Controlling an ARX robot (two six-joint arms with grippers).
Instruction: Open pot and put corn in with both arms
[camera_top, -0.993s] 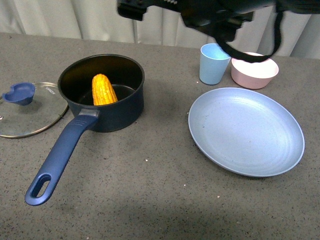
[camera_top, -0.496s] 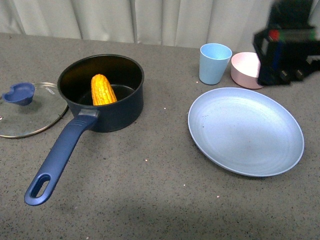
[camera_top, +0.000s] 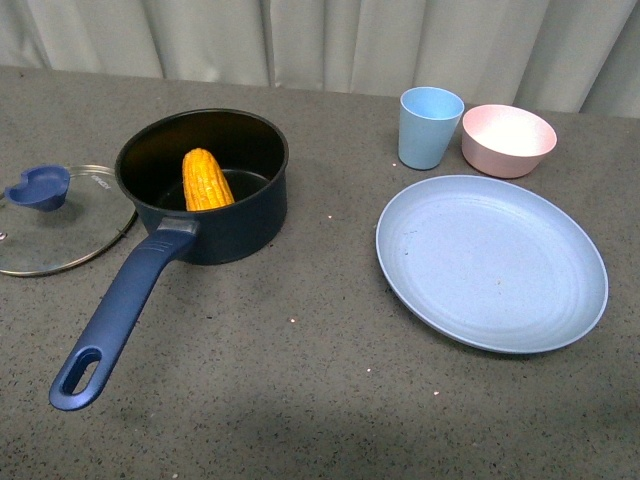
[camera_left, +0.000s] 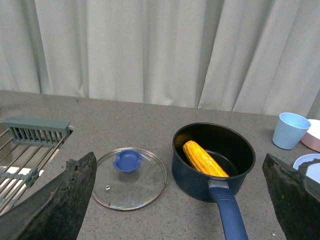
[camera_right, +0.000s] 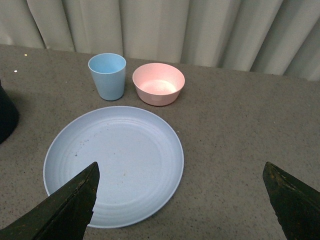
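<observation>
The pot (camera_top: 205, 180) stands uncovered toward the left half of the bench (camera_top: 300, 400), its long blue handle (camera_top: 115, 315) running out toward the near edge. Inside it the corn (camera_top: 206, 180) leans tilted against the near wall, tip up; its lower end is hidden behind the pot's rim. The glass lid (camera_top: 55, 220) lies flat on the bench just to the left of the pot, blue knob (camera_top: 38, 187) up, and is cut off by the left edge of the front view.

Toward the right half sits a large blue plate (camera_top: 490, 262), with a light blue cup (camera_top: 429, 127) and a pink bowl (camera_top: 508, 140) side by side beyond it, near the far edge by the curtain.

Neither arm shows in the front view. In each wrist view only the dark tips of the fingers (camera_left: 55, 205) (camera_right: 65, 207) show at the lower corners, spread wide apart and holding nothing: the left claw (camera_left: 175, 235) and the right claw (camera_right: 175, 235) both stand parted. A grey-green rack (camera_left: 30, 145) is partly cut off in the left wrist view.
</observation>
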